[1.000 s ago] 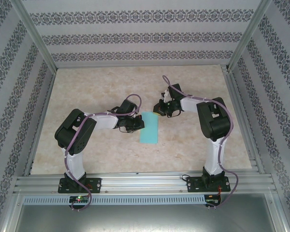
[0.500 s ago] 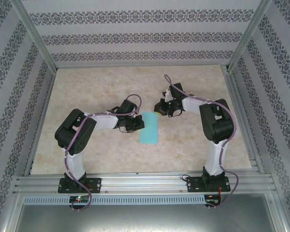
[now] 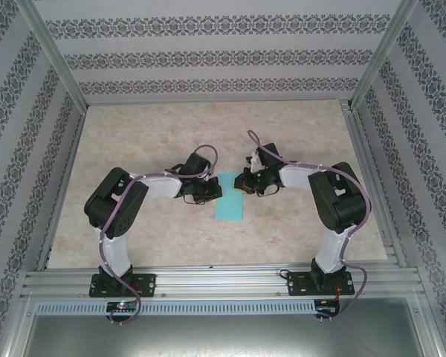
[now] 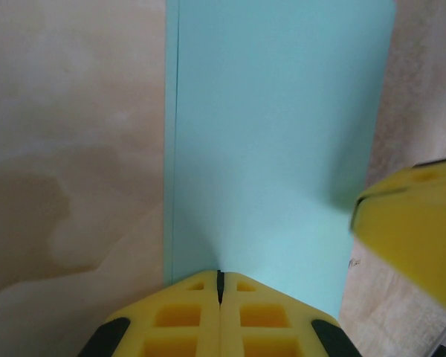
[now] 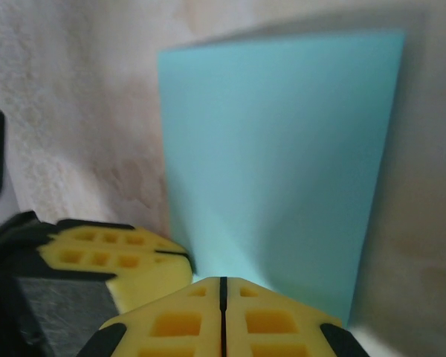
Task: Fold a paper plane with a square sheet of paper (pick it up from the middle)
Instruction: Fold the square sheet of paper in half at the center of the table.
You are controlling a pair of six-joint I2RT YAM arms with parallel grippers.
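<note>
The square sheet of paper (image 3: 230, 202) lies flat on the table as a narrow turquoise rectangle, doubled over. In the left wrist view the paper (image 4: 275, 134) has a thin second layer along its left edge. My left gripper (image 3: 214, 192) is shut, and its tip (image 4: 220, 277) rests on the paper's left long side. My right gripper (image 3: 241, 183) is also shut, its tip (image 5: 223, 281) down at the paper's right long side. Nothing is clamped between either pair of fingers. Each wrist view catches the other gripper's yellow fingers (image 4: 409, 230) (image 5: 126, 256).
The table top (image 3: 149, 134) is pale marbled beige, with patterned walls on three sides and a metal rail (image 3: 223, 282) along the near edge. Both arm bases are bolted to that rail.
My right gripper has come nearer, from the paper's far right corner along its right long side. The left gripper and the paper have stayed put.
</note>
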